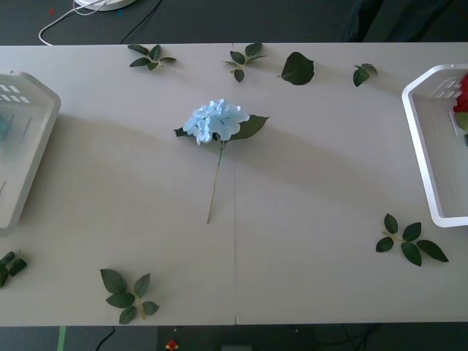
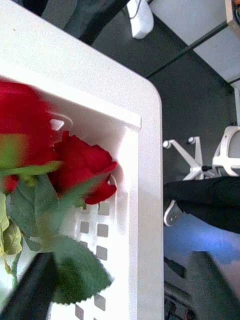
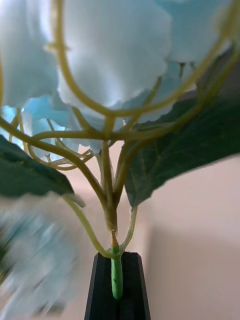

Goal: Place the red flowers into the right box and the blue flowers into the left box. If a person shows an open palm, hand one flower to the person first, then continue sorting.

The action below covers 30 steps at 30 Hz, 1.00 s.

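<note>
Left box (image 1: 33,139): we see the cream-white tray at the left edge of the front view, something pale blue just visible inside it.
Left gripper (image 3: 118,280): in its wrist view our black fingers (image 3: 102,290) are clenched on the green stem of a blue flower (image 3: 115,65), whose pale head and dark leaves rise above them.
Blue flower on the table (image 1: 216,121): we see it lying at upper centre of the front view, stem running down toward the near edge, well apart from both trays.
Leaf sprigs (image 1: 128,292): scattered along the table's far and near edges.
Right box (image 1: 431,146): at the right edge, red flowers (image 2: 82,167) inside near its corner.
Right gripper (image 2: 120,287): over the right box's corner, fingers released and spread, one beside a rose leaf.
</note>
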### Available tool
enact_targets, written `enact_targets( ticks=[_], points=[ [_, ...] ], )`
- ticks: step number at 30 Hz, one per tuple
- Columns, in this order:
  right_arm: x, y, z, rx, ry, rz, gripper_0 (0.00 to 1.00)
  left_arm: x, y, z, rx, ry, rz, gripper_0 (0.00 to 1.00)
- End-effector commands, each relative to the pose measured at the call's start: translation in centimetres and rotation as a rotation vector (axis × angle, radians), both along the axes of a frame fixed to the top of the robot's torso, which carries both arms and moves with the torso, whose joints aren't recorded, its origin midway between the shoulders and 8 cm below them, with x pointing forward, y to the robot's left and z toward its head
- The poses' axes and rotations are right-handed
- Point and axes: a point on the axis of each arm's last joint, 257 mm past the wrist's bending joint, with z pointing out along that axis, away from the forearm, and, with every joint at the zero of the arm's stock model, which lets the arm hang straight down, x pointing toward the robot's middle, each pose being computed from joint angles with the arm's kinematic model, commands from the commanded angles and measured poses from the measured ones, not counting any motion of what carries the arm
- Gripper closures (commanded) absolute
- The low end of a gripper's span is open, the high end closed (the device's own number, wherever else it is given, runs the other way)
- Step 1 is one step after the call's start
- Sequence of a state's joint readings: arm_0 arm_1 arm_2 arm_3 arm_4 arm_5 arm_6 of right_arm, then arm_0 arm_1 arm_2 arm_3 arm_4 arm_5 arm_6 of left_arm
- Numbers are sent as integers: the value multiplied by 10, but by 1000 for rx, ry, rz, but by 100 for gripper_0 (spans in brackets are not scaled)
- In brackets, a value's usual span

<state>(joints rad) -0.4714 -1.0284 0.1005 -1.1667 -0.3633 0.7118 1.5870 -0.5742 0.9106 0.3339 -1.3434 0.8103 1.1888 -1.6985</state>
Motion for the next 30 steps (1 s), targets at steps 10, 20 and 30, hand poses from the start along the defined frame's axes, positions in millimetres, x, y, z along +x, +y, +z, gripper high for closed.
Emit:
enact_targets(
  ticks=[10, 20, 30],
  points=[
    [8, 45, 12, 124, -46, 92, 0, -74, 108, -65, 186, 4, 85, 100],
    [-18, 120, 23, 381, -66, 195, 0, -73, 135, -105, 303, -63, 130, 100],
    [-49, 262, 65, 548, -115, 522, 0, -70, 135, -137, 297, -103, 164, 100]
  ],
)
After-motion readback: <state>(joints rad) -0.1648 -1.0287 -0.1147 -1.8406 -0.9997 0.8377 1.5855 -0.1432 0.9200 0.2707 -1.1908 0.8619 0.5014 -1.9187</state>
